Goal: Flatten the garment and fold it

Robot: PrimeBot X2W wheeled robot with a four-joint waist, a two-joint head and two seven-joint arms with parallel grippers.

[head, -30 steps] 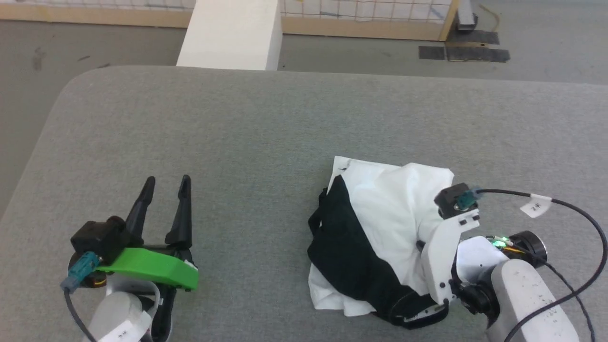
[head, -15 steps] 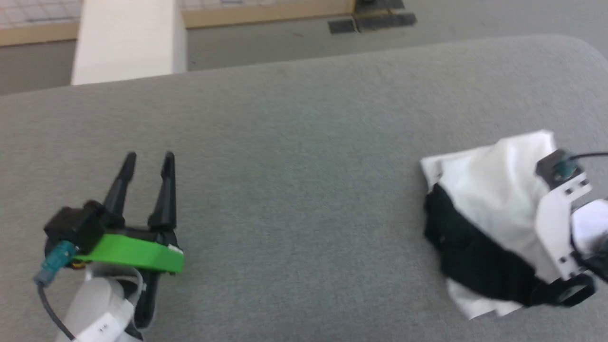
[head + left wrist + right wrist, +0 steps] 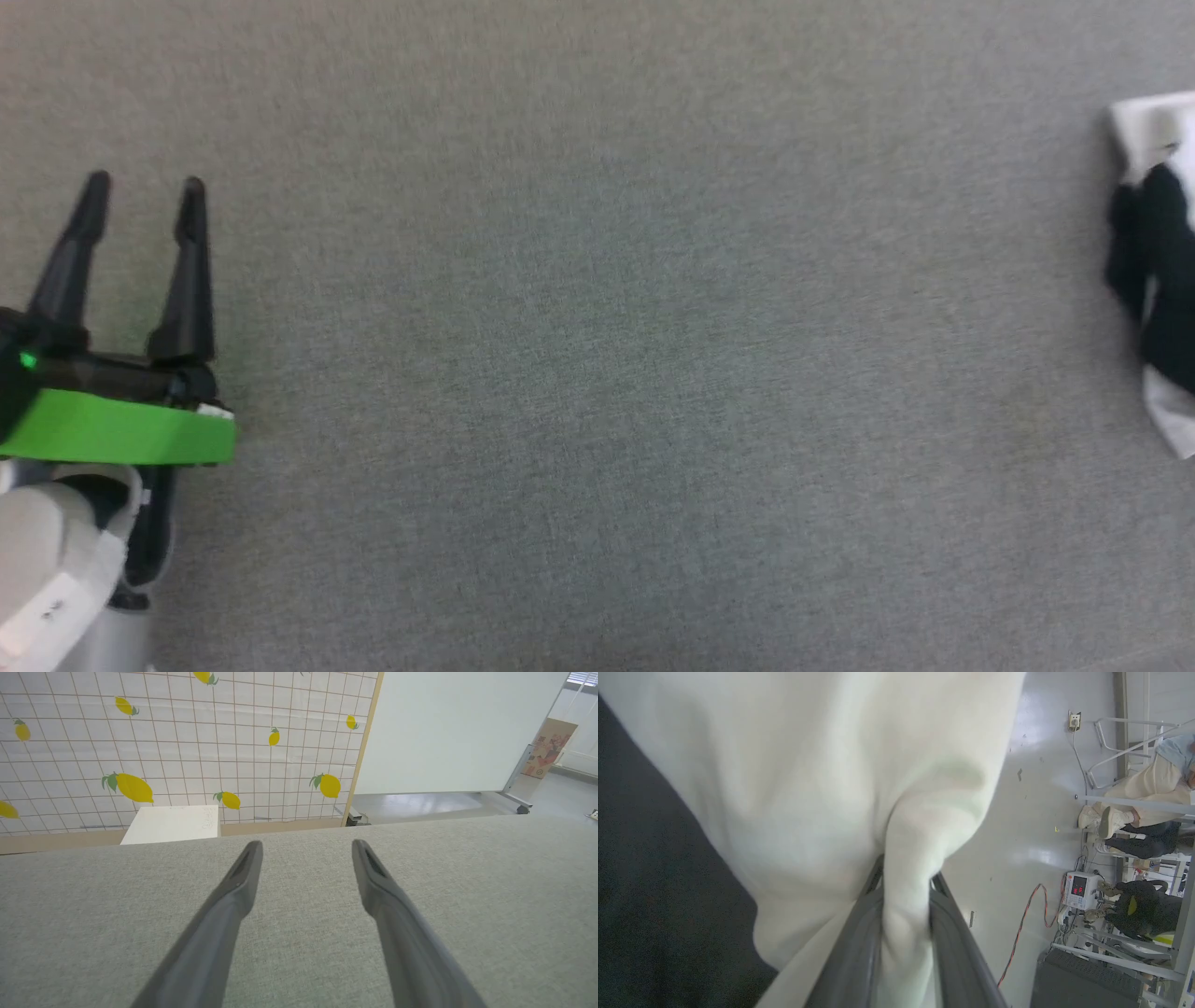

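Right wrist view — garment [image 3: 808, 788] pinched (white fold)

garment [image 3: 808, 788]: soft matt cloth | table [image 3: 597, 373]: grey woven fabric, matt | floor [image 3: 1031, 826]: smooth, glossy

Light is even and bright, no hard shadows. Head view is soft, w/ slight blur. In right wrist view the garment [image 3: 808, 788] is too near, out of focus; glare on floor [image 3: 1035, 855].

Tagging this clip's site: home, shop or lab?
Probably a robotics lab or test bay: a lemon-print partition, a white panel on a wheeled stand, and a red-display instrument with a loose cable on the floor.
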